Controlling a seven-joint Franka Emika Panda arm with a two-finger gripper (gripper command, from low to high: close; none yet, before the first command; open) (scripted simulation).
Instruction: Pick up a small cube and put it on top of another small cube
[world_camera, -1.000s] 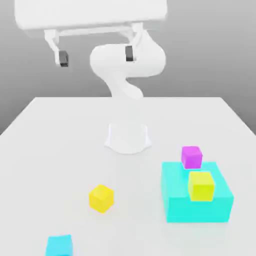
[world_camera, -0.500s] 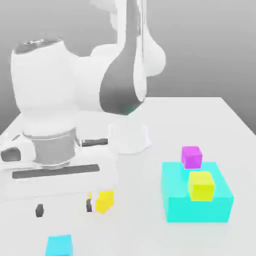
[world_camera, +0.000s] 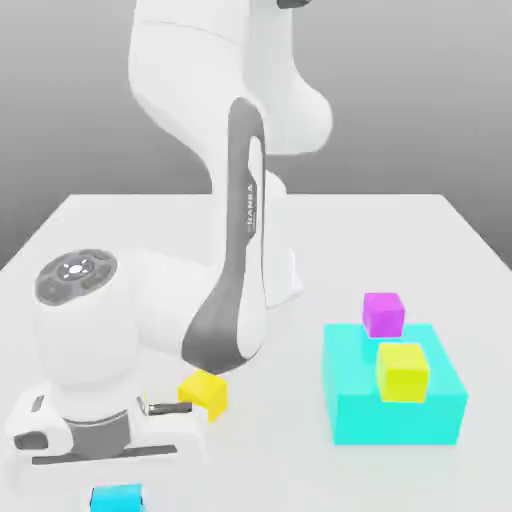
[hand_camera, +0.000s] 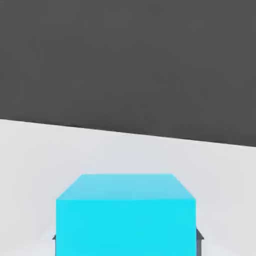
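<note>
A small cyan cube (world_camera: 117, 498) lies at the table's front edge, on the exterior view's left. My gripper (world_camera: 112, 482) has come down over it, with the white hand (world_camera: 100, 440) directly above. In the hand view the cyan cube (hand_camera: 125, 212) sits close up, with dark fingertips (hand_camera: 199, 235) pressed against both of its sides, so the gripper is shut on it. A small yellow cube (world_camera: 203, 393) rests on the table just behind the hand, apart from it.
A large cyan block (world_camera: 440, 410) stands on the exterior view's right with a yellow cube (world_camera: 402, 371) on top and a magenta cube (world_camera: 383, 313) at its back edge. The arm's elbow (world_camera: 235, 300) leans over the table's middle.
The arm swung down from high up to the front left. The hand passed the yellow cube, settled over the small cyan cube, and its fingers closed from wide open.
</note>
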